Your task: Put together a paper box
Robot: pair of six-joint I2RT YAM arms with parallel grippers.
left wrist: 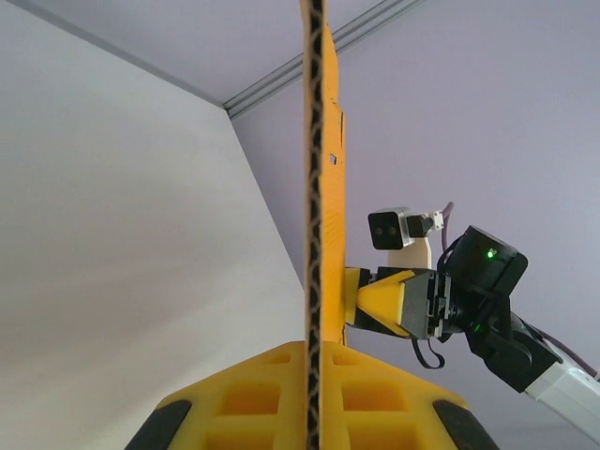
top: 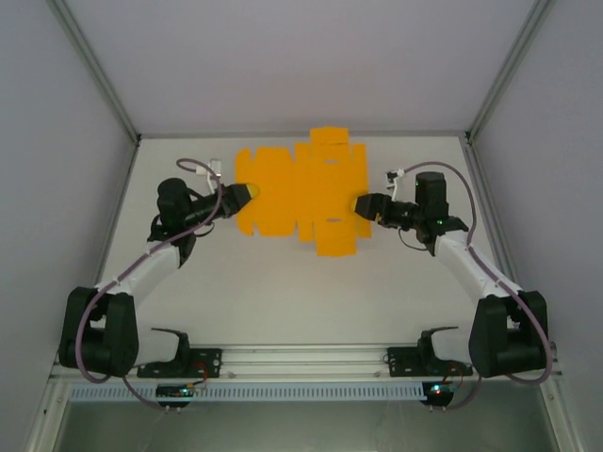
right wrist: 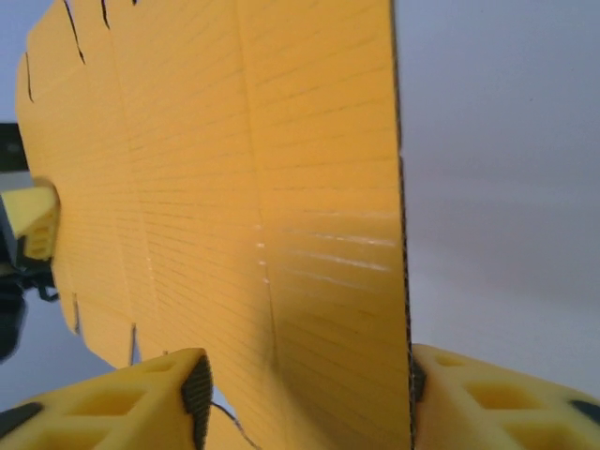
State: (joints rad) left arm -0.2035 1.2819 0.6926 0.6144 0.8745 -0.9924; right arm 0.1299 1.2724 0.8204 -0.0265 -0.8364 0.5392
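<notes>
Looking down my left gripper point(top: 247, 193) first: its yellow fingers point(left wrist: 253, 398) are pinched tight on the box point(top: 301, 184), and in the left wrist view the card runs edge-on straight out from between them, its corrugated core showing as a dark wavy line. The bite is on the box's edge nearest this tool.

My right gripper point(top: 363, 203) sits at the opposite edge. In the right wrist view its 2 fingers point(right wrist: 141, 398) stand apart with the card passing between them. The corrugated cut edge lies against the inner face of the finger at the right of that view, and I see no clamp there, so I read this tool as open around the card.

Outward from the tools, the box is a flat, unfolded die-cut sheet of orange-yellow card, spread between the 2 grippers and spanning the whole gap from one to the other. Tabs and flaps stick out on the side away from the arm bases and on the side toward them. Slits and fold lines mark its face. Whether any part of it touches the table point(top: 311, 292) I cannot tell.

Past the sheet in the left wrist view I see the right gripper's yellow finger just beside the card, with that arm's wrist camera point(left wrist: 389, 228) above it and a green light point(left wrist: 488, 253) on the black joint behind. In the right wrist view, the left gripper shows as a yellow patch at the card's far edge.

Around both arms stand pale walls point(top: 57, 141) with a metal frame.
</notes>
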